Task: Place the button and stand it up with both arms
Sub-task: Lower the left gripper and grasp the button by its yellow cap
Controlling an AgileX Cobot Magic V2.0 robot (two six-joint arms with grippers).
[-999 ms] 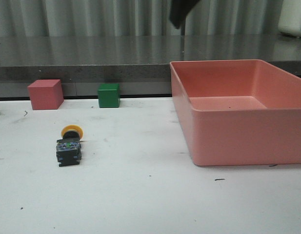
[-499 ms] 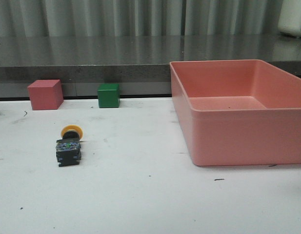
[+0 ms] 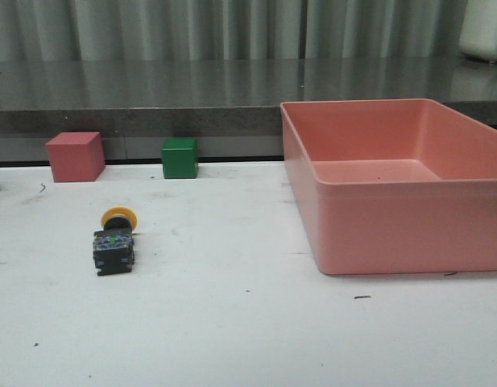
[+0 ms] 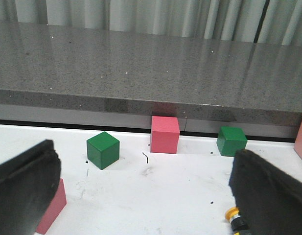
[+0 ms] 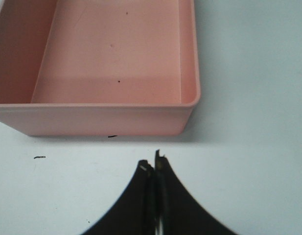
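The button (image 3: 113, 242) lies on its side on the white table at the left. Its yellow cap (image 3: 119, 217) points away from me and its black body with the bluish base faces me. Neither gripper shows in the front view. In the left wrist view my left gripper (image 4: 146, 196) is open wide and empty above the table. The button's yellow cap (image 4: 232, 214) peeks out beside one finger (image 4: 270, 191), which hides the body. My right gripper (image 5: 153, 166) is shut and empty, above bare table just short of the pink bin's (image 5: 92, 120) near wall.
A large pink bin (image 3: 377, 234) fills the right half of the table. A pink cube (image 3: 74, 156) and a green cube (image 3: 180, 157) stand at the back left by the grey ledge. The left wrist view also shows a second green cube (image 4: 103, 149) and a pink block (image 4: 53, 205).
A dark piece of an arm that showed at the top of the front view one second ago has left the view. The button and cubes have not moved.
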